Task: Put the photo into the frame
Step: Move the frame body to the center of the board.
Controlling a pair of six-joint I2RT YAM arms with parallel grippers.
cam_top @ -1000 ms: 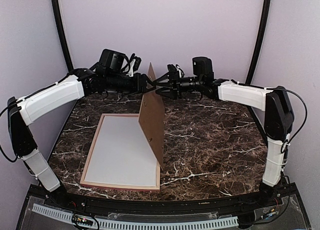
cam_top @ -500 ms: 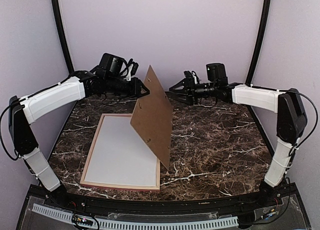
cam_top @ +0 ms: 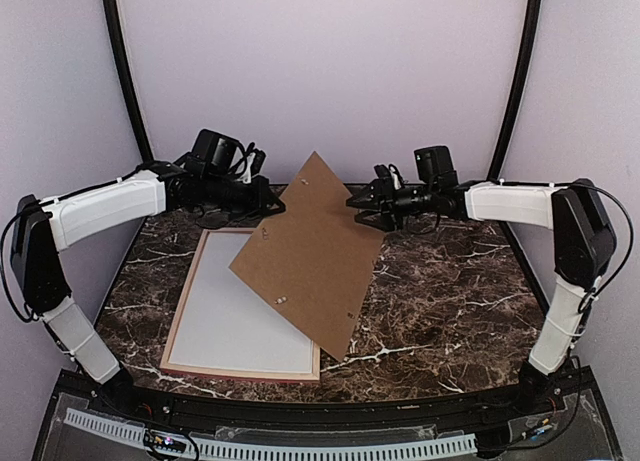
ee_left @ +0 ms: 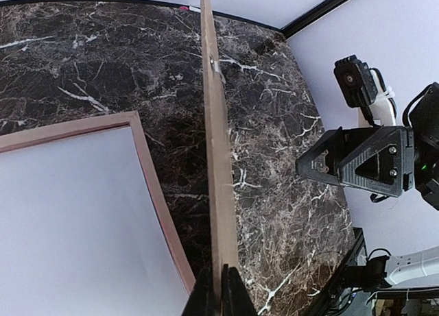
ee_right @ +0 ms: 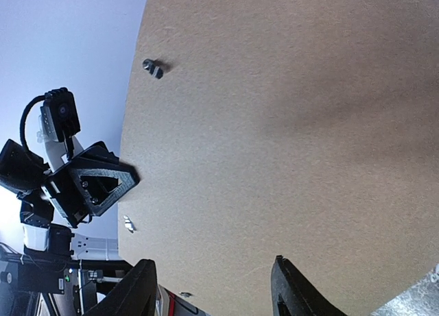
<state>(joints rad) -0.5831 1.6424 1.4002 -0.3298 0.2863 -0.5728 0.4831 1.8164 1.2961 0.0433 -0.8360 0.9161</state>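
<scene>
While the left hand [cam_top: 272, 204] is pressed shut on the left edge of the brown backing board [cam_top: 310, 251], the right hand [cam_top: 358, 199] stands with its fingers apart and nothing between them. The board hangs tilted over the dark marbled surface [cam_top: 440, 291], its face turned up toward the overhead camera. Its lowest corner is down beside the near right corner of the frame [cam_top: 240, 372]. The frame lies flat on the left half of the surface, and a white sheet [cam_top: 240, 301] fills its opening (which sheet it is I cannot tell).

From overhead, the right hand's tips seem to sit right at the board's upper right edge, and that view does not show whether they touch it. The left wrist view does: the board appears edge-on as a thin strip, clamped between the two left fingers [ee_left: 204, 299] at the bottom of the picture. The right hand stands clear off to one side, with bare surface showing between it and the board. The frame's rail runs just left of the board there.

The right wrist view gives the board's brown face close up, filling the picture beyond the spread fingers [ee_right: 140, 288]. Small metal turn clips [ee_right: 152, 68] dot that face, and the left hand shows past the board's edge.
</scene>
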